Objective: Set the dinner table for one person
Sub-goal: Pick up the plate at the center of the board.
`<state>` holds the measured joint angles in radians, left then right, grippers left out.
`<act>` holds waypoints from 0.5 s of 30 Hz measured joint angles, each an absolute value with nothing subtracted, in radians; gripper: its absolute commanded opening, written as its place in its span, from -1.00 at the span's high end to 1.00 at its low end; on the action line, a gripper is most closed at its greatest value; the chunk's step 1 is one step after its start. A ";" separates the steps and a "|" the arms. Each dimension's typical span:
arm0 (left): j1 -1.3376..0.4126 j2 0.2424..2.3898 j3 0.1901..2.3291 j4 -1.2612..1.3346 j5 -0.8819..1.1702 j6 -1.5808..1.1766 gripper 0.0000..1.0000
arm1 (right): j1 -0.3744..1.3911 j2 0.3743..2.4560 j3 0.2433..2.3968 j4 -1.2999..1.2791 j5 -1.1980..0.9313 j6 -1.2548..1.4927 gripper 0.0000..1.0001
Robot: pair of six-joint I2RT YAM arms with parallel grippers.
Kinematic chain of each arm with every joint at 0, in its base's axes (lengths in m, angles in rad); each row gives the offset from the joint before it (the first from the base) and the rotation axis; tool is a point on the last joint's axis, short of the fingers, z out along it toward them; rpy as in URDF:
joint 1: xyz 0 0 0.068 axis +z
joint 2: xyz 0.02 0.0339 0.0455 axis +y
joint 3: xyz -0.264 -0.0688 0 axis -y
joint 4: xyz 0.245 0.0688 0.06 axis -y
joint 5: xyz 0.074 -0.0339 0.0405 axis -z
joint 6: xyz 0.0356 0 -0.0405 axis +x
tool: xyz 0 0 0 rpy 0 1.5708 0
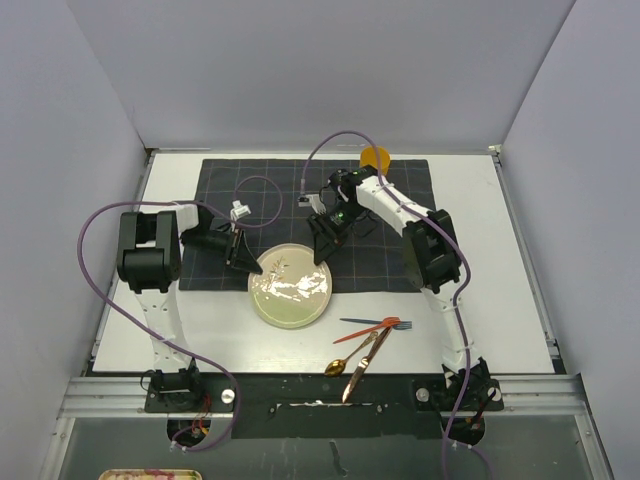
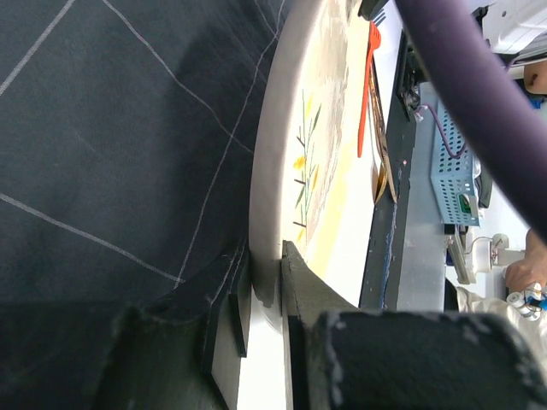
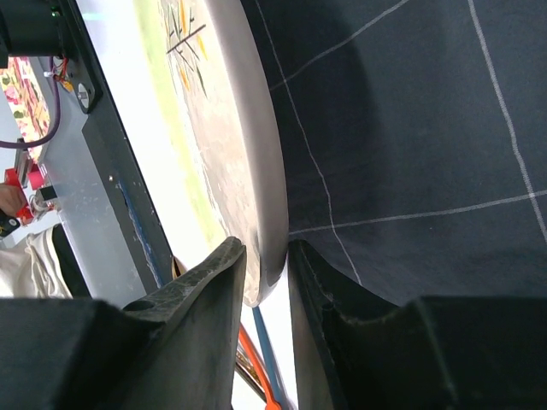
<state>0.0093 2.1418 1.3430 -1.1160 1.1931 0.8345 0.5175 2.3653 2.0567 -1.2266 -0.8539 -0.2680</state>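
Note:
A round cream plate (image 1: 290, 285) with a leaf pattern lies at the front edge of the dark grid cloth (image 1: 300, 190) on the white dinner table (image 1: 500, 300). My left gripper (image 1: 243, 262) is at its upper-left rim. In the left wrist view the gripper (image 2: 263, 256) is shut on the plate rim (image 2: 269, 171). My right gripper (image 1: 322, 255) is at the upper-right rim. In the right wrist view its jaws (image 3: 267, 243) stand loosely astride the plate edge (image 3: 231, 128), slightly open.
A blue fork (image 1: 375, 322), an orange utensil (image 1: 372, 330), a gold spoon (image 1: 345, 360) and a gold knife (image 1: 362, 370) lie in a heap front right of the plate. An orange cup (image 1: 375, 158) stands at the cloth's far edge. A metal rail (image 1: 320, 385) runs along the near edge.

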 measured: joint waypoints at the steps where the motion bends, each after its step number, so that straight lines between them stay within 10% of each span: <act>1: 0.010 2.142 1.344 -1.117 1.193 0.835 1.00 | 0.517 2.365 2.054 -1.228 -0.854 -0.270 0.43; 15: 0.070 2.142 1.345 -1.113 1.194 0.826 1.00 | 0.483 2.365 2.052 -1.232 -0.883 -0.273 0.31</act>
<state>0.0696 2.1418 1.3453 -1.1130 1.1938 0.8257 0.4828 2.3653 2.0521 -1.2320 -0.8829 -0.2729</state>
